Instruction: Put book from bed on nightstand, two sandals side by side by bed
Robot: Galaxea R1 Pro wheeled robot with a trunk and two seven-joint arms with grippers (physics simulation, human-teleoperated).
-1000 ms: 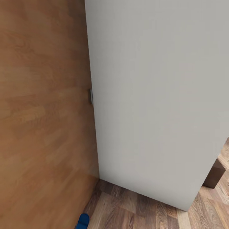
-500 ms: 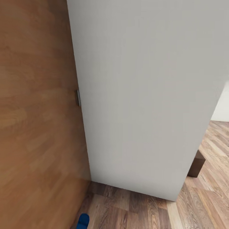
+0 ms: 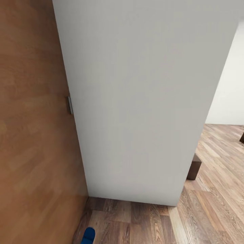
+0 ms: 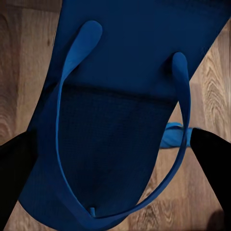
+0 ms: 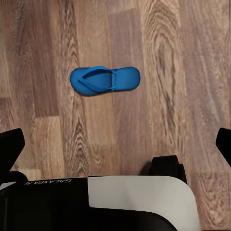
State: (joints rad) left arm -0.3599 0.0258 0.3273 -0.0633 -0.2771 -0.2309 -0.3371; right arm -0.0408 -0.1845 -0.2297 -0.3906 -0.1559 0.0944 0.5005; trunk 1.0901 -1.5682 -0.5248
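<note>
1. A broad brown wooden panel [image 3: 34,135] took up the left of the head view, its grain running down to the floor, with a small grey metal fitting [image 3: 69,105] on the edge that met the wall.
2. Just right of that panel stood a tall pale grey wall [image 3: 142,101], its foot resting on the striped wood-plank floor [image 3: 210,210].
3. At the foot of the wooden panel, near the corner where panel and wall met, the rounded blue tip of a sandal [image 3: 88,235] poked into the head view, above the floor.
4. Right of the grey wall, low down and just beside its far corner, sat a dark brown block [image 3: 194,167]; I could not tell what it belonged to. Beyond it a white wall [image 3: 227,88] rose from the floor.
5. In the left wrist view, the left gripper [image 4: 113,168] had its two dark fingers on either side of a blue sandal held close to the camera; the sandal's straps looped across it, and the fingers looked clamped on its edges.
6. Past that held sandal, a second sandal [image 4: 175,136] lay on the floor planks, mostly hidden.
7. In the right wrist view, the second sandal [image 5: 105,80] lay flat on the floor, strap side up, well apart from the robot's white and black base [image 5: 96,204].
8. The right gripper [image 5: 120,144] had its dark fingertips spread wide at the edges of that view, released and holding nothing.
</note>
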